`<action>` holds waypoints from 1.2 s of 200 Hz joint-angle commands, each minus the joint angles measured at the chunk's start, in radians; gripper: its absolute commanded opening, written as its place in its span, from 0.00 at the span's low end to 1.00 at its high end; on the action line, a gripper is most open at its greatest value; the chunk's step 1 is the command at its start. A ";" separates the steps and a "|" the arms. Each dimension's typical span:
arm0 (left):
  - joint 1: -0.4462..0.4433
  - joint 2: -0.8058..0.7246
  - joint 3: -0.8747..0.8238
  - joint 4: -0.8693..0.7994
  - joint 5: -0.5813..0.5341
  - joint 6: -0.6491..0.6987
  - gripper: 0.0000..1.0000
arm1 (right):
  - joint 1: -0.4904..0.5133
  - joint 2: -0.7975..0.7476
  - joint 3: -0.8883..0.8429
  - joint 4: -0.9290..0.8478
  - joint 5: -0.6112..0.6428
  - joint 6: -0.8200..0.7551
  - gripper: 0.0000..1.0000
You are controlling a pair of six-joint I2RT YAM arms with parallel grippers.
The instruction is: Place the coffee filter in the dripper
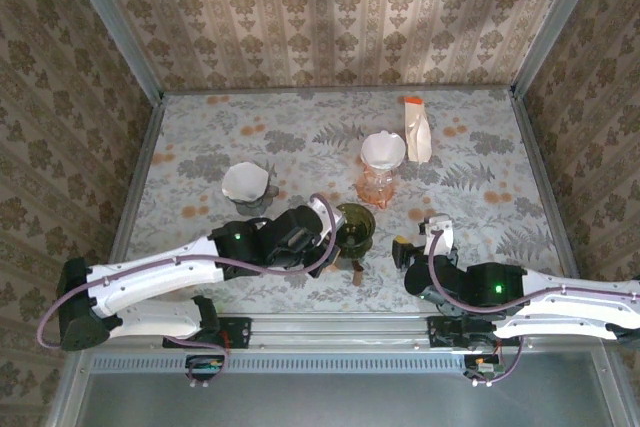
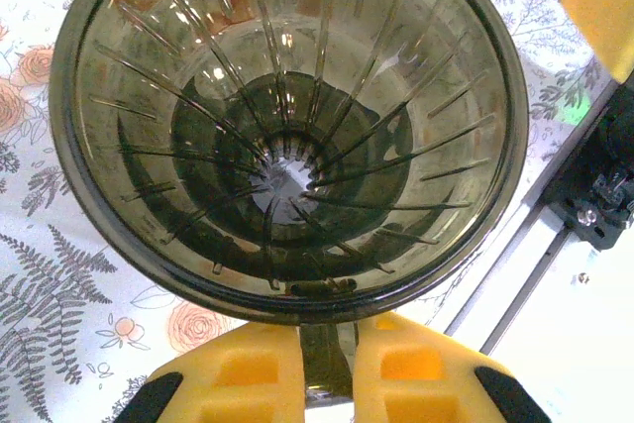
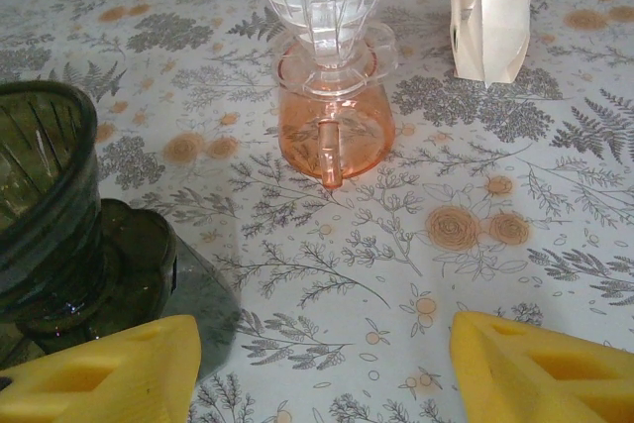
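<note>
**A:** From above, where do things stand?

**B:** On the floral-patterned table (image 1: 200, 137), the smoky green ribbed glass dripper (image 1: 355, 225) sits near the middle of the near edge, with the left gripper (image 1: 338, 237) at its near-left side. The right gripper (image 1: 420, 239) is just to its right, apart from it. Further back, at the centre, a white paper coffee filter (image 1: 383, 149) lies in a clear plastic dripper on an orange glass carafe (image 1: 378, 187). A white paper pouch (image 1: 416, 130) stands by the far edge. A small grey dripper (image 1: 247, 185), lined white, sits to the left.

**A:** And the left wrist camera?

**B:** The green dripper (image 2: 287, 126) is bare inside. The left gripper (image 2: 327, 359) is clamped on its handle, yellow fingers (image 2: 248, 373) on either side.

**A:** The right wrist?

**B:** The right gripper (image 3: 317, 373) has its jaws wide apart over bare cloth, gripping nothing. The green dripper (image 3: 45, 195) is at its left, with the orange carafe (image 3: 332, 126) and the pouch (image 3: 487, 12) beyond.
</note>
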 commanded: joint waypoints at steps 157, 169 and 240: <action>-0.024 -0.030 -0.039 0.027 -0.078 -0.002 0.51 | 0.005 -0.033 -0.028 -0.041 0.031 0.016 0.70; -0.024 -0.044 -0.034 0.023 -0.088 -0.006 0.67 | 0.005 -0.034 -0.027 -0.041 0.030 0.016 0.70; -0.024 -0.206 0.023 -0.007 -0.237 -0.017 1.00 | 0.005 -0.024 -0.026 0.012 0.023 -0.014 0.71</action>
